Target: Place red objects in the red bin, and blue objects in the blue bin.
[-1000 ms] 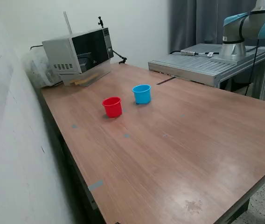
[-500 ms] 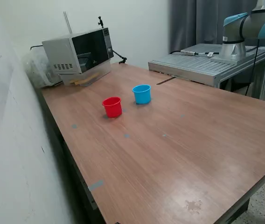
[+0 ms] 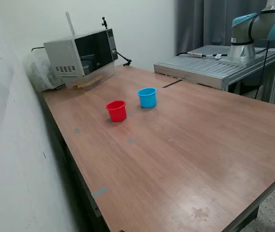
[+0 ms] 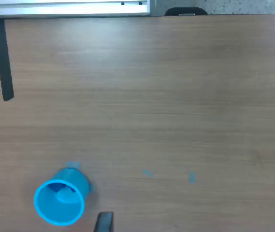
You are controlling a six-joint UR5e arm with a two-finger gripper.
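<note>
The red bin [image 3: 116, 110] and the blue bin [image 3: 147, 97] stand upright side by side on the wooden table [image 3: 186, 154], the red one toward the exterior view's left. The wrist view looks down on the blue bin [image 4: 60, 201]; a darker blue patch lies inside it, and I cannot tell what it is. No other red objects or blue objects show on the table in either view. Only two dark fingertips [image 4: 103, 223] of my gripper [image 4: 196, 226] reach into the wrist view, wide apart with nothing between them. In the exterior view the gripper is out of view.
A microwave [image 3: 82, 55] sits at the table's far corner by the wall. The arm's base [image 3: 246, 41] stands on a metal platform [image 3: 210, 65] at the back right. A black strip [image 4: 3, 60] and small blue tape specks [image 4: 191, 178] mark the tabletop.
</note>
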